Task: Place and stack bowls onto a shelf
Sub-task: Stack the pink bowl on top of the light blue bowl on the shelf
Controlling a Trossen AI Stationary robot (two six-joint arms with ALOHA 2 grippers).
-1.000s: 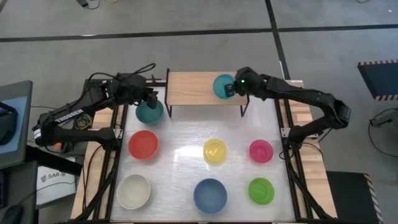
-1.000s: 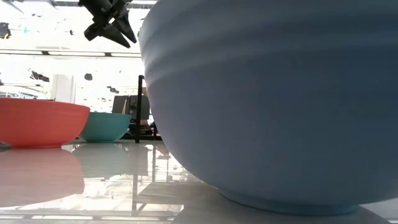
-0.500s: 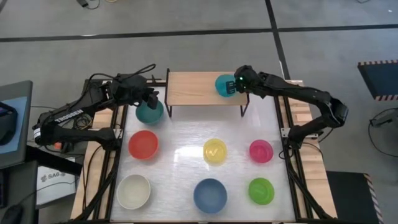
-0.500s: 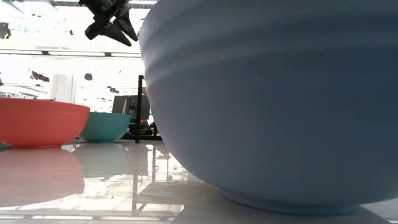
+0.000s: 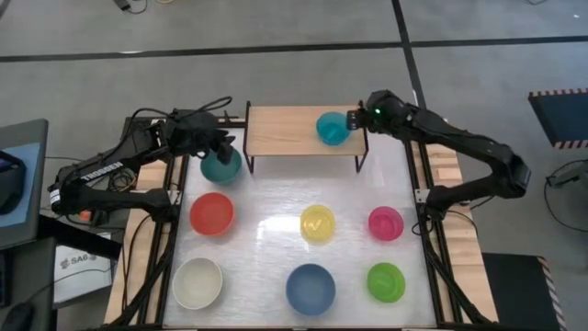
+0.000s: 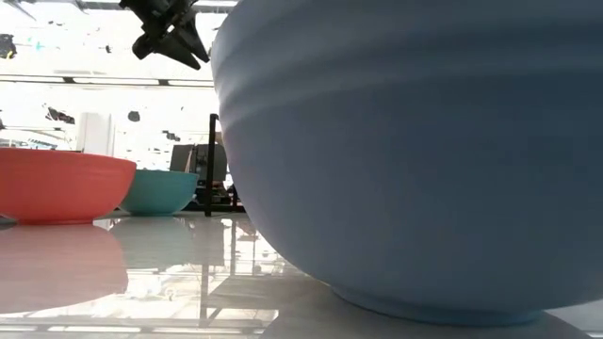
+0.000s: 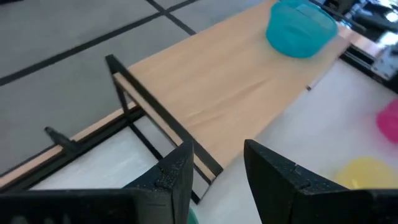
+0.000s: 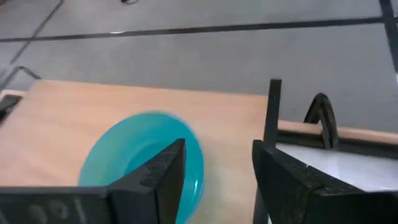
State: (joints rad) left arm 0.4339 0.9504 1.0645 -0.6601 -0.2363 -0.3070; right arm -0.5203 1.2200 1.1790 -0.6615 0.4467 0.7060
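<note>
My right gripper [image 5: 353, 119] sits at the right end of the low light-wood shelf on black metal legs [image 5: 280, 131], fingers spread and clear of the small cyan plastic bowl [image 5: 332, 128], which rests upright on the board just beside them. I judge the first placement done; this arm now needs to back off and go for another bowl.

My left gripper [image 5: 218, 147] hovers over the large dark teal plastic bowl [image 5: 221, 165], which stands on the white tabletop [image 5: 266, 230] by the shelf's left legs. Its fingers [image 7: 177, 171] are parted with nothing between them. Next move, as I read it: descend onto the teal rim and close.

Count: eight bowls. One on the shelf. Seven on the table: teal, large red [image 5: 212, 213], large white [image 5: 197, 282], large blue [image 5: 310, 289], small yellow [image 5: 317, 223], small magenta [image 5: 385, 223], small lime green [image 5: 386, 281]. One shelf, two arms.
</note>
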